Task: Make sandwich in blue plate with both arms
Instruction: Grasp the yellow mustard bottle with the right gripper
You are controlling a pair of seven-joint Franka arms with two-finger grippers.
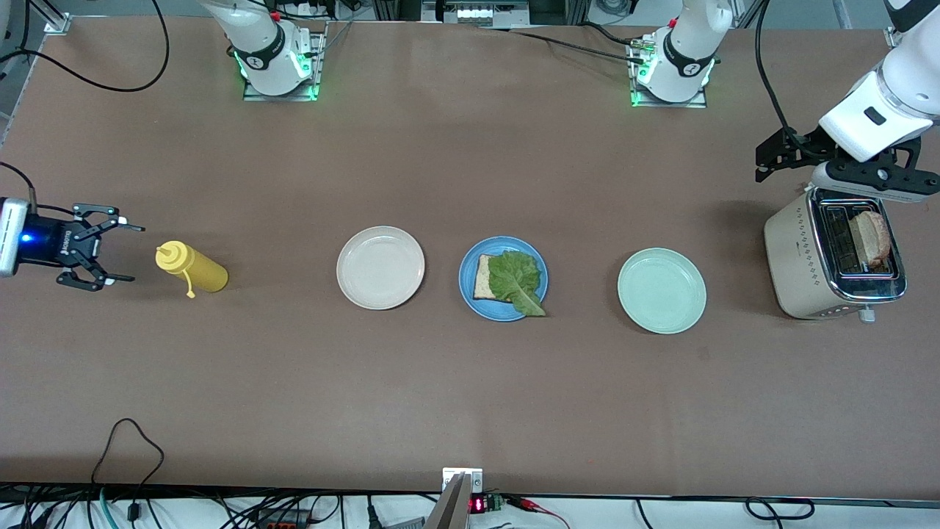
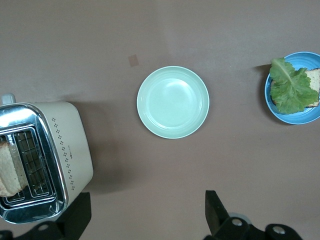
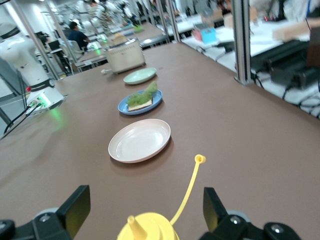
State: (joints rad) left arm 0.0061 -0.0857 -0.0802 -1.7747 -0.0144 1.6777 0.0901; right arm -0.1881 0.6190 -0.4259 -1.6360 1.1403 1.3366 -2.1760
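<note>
Fingers: both grippers spread, grasping nothing.
Left gripper (image 1: 771, 154): over the toaster (image 1: 800, 264), at the table's left-arm end.
Right gripper (image 1: 117, 250): beside the mustard bottle (image 1: 192, 269).
Blue plate (image 1: 470, 283): mid-table, carrying a bread slice (image 1: 483, 278) under lettuce (image 1: 517, 279).

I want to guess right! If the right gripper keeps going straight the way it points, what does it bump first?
Probably the yellow mustard bottle. The right gripper is open and points along the table at it, and the bottle sits just ahead between its fingers in the right wrist view. Its height is hard to judge.
</note>
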